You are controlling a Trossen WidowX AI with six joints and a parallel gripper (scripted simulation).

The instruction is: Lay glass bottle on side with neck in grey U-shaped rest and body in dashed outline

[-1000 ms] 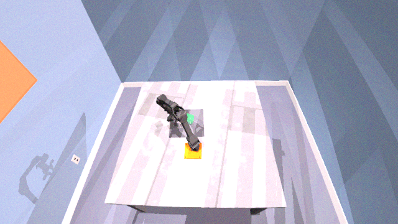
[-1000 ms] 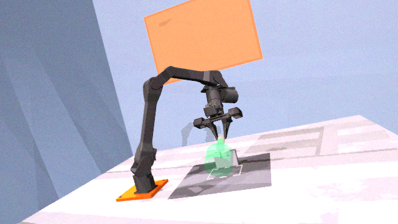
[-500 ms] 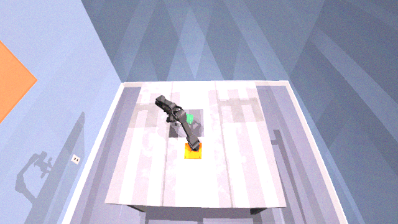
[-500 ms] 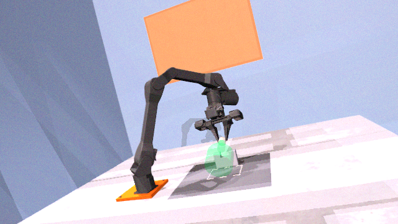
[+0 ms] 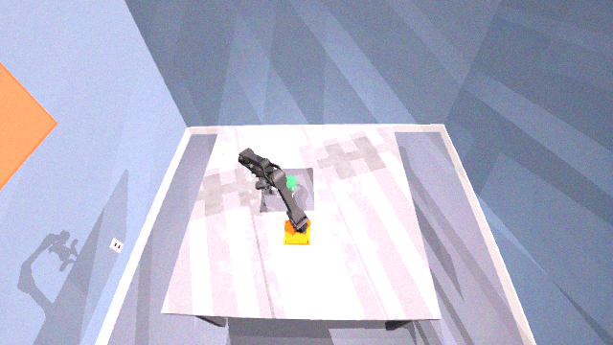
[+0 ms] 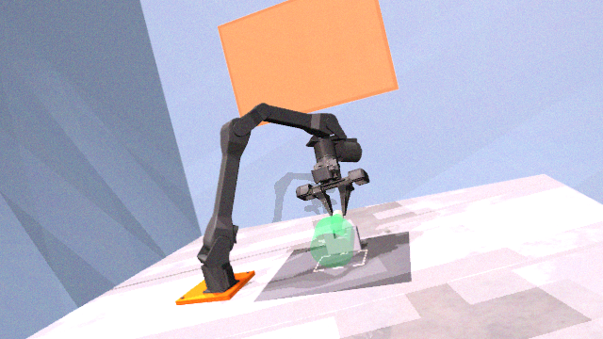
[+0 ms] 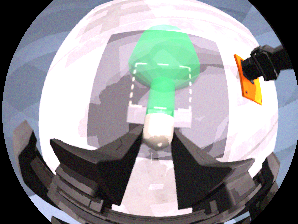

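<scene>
The tool [image 5: 272, 191] [image 6: 338, 215] [image 7: 157, 131] is gripping the glass bottle by its pale cap [image 6: 337, 213] [image 7: 158, 130], its two dark fingers closing on either side. The green glass bottle [image 5: 291, 183] [image 6: 332, 242] [image 7: 164, 60] is hanging below the tool, leaning rather than lying flat, its rounded body reaching out to one side of the fingers. Whether the body is touching the surface, I cannot tell.

Beneath the bottle, the dashed outline [image 6: 365, 258] [image 7: 190, 85] is showing through the green glass in the exterior view; in the wrist view, the body is overlapping its far edge and extending beyond it. The grey rest [image 6: 356, 237] [image 7: 184, 117] is standing just beside the outline, and the neck is not yet lying settled in it.

A grey mat [image 5: 304, 203] [image 6: 391, 264] [image 7: 105, 100] is spreading under these on the pale, patchy counter [image 5: 335, 278] [image 6: 471, 226] [image 7: 65, 100]. The black arm [image 5: 289, 198] [image 6: 227, 188] [image 7: 270, 62] is arching over from an orange base plate [image 5: 289, 241] [image 6: 188, 299] [image 7: 256, 95] beside the mat. Farther out, a blue wall [image 5: 96, 72] [image 6: 471, 94] is carrying an orange panel [image 5: 19, 126] [image 6: 311, 56], and the arm's shadow is falling across the wall near a white outlet [image 5: 116, 245].
</scene>
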